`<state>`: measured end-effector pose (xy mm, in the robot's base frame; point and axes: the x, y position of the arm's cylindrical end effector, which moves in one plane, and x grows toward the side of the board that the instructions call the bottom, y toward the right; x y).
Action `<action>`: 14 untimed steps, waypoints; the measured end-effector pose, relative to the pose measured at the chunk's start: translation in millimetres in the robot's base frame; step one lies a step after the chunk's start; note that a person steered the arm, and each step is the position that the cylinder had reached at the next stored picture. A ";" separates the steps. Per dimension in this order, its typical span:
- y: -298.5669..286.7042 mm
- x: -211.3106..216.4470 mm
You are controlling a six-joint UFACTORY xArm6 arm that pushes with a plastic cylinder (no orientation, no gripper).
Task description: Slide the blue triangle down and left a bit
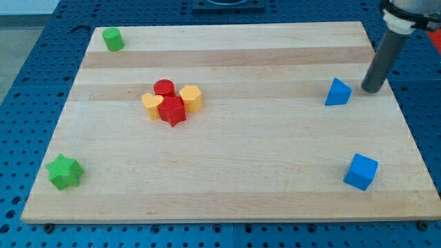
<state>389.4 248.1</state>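
Observation:
The blue triangle (337, 92) lies on the wooden board (227, 165) at the view's right, upper half. My tip (372, 89) stands just to the right of it, a small gap between them, at about the same height in the view. The dark rod rises from the tip toward the view's top right corner.
A blue cube (361, 171) sits at the lower right. A red cylinder (164, 87), red star (172, 111), yellow heart (152, 105) and yellow hexagon (191, 98) cluster left of centre. A green cylinder (113, 39) is at the top left, a green star (64, 172) at the lower left.

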 end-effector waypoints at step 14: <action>-136.5 92.9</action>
<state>482.3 111.6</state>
